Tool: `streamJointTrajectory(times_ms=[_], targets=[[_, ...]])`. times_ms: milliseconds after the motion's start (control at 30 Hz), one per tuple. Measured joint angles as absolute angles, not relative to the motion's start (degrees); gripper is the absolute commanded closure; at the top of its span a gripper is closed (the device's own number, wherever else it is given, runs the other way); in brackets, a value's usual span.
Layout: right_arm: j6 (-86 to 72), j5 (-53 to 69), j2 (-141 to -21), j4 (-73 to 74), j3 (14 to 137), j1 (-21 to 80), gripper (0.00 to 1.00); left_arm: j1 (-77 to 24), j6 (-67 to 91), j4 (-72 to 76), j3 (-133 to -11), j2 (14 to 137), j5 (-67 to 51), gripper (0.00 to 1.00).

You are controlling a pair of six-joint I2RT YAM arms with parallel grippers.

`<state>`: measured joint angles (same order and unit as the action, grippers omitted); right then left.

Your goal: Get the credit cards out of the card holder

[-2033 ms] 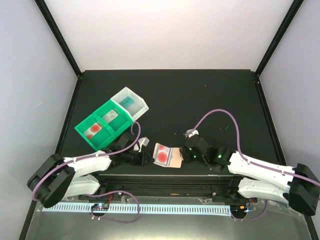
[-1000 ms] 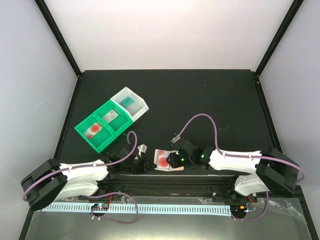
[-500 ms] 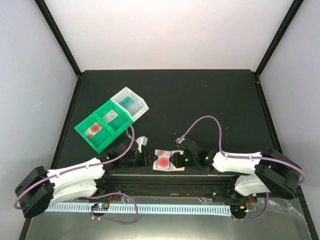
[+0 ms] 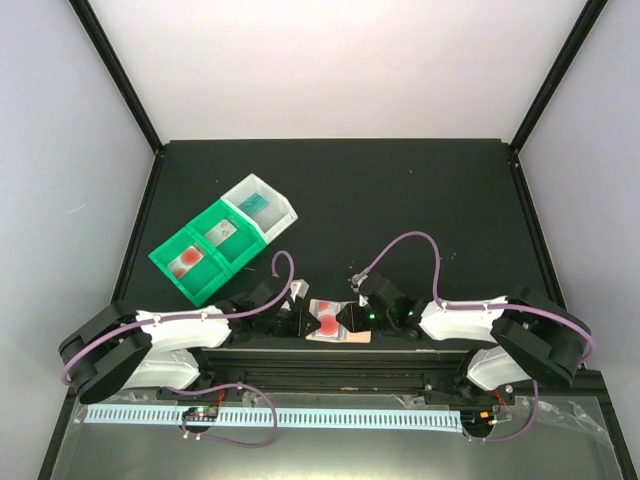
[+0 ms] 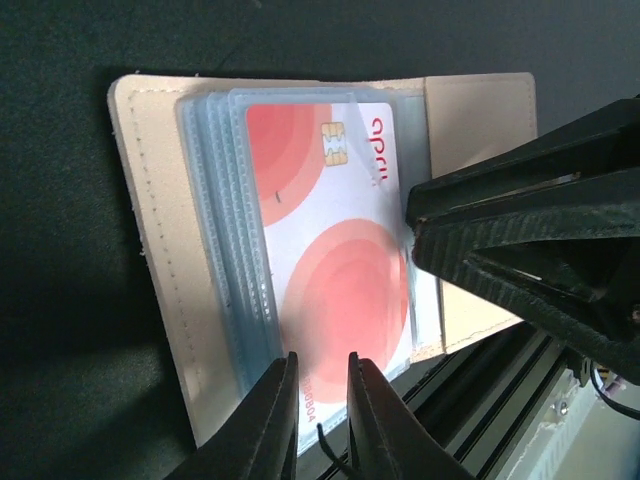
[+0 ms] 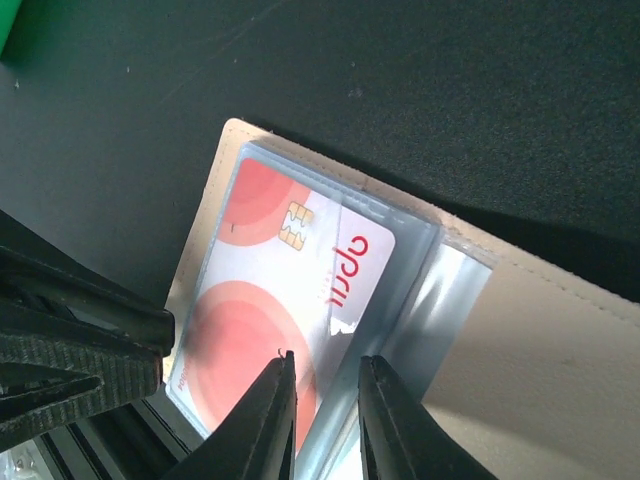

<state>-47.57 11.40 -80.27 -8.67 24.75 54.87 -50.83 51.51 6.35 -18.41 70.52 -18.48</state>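
Card holder lies open at the near edge of the tabletop, between both arms. The red-blotched card sits sleeved, its long axis running crosswise to the left end effector. The right end effector flanks a long edge. Both are narrowed to slits; whether either grips anything cannot be determined.

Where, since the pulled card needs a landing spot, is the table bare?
Bare: the table behind the card holder, from the green bin and white bin across to its right edge. Crowded: the near edge, where left pincer and right pincer meet at the holder.
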Motion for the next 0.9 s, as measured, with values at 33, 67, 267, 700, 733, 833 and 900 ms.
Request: streamJointTrajectory(times_ms=[33, 67, 267, 700, 733, 833, 900], targets=[[-47.86, 11.51, -80.51, -8.91, 24.73, 54.87, 0.82, -50.83, 51.44, 6.61, -18.39, 70.63, -18.50, 0.84], [-48.10, 11.64, -80.84, -9.19, 24.73, 54.87, 0.82, -50.83, 51.37, 7.07, -18.26, 70.63, -18.50, 0.85], [-49.30, 12.03, -82.17, -10.87, 24.60, 54.87, 0.82, -50.83, 51.40, 9.30, -16.69, 71.42, -18.52, 0.87], [-50.28, 11.73, -82.67, -12.91, 23.77, 54.28, 0.92, -50.85, 52.10, 12.51, -16.34, 74.50, -19.29, 0.88], [-50.26, 11.75, -82.67, -13.17, 23.66, 54.17, 0.92, -50.87, 52.18, 12.73, -16.34, 74.67, -19.33, 0.88], [-50.04, 12.01, -82.67, -13.87, 23.33, 53.54, 0.93, -50.89, 52.25, 13.17, -16.34, 75.00, -19.46, 0.88], [-49.84, 12.36, -82.67, -14.48, 22.94, 53.12, 0.93, -50.98, 52.25, 13.43, -16.34, 75.13, -19.46, 0.88]])
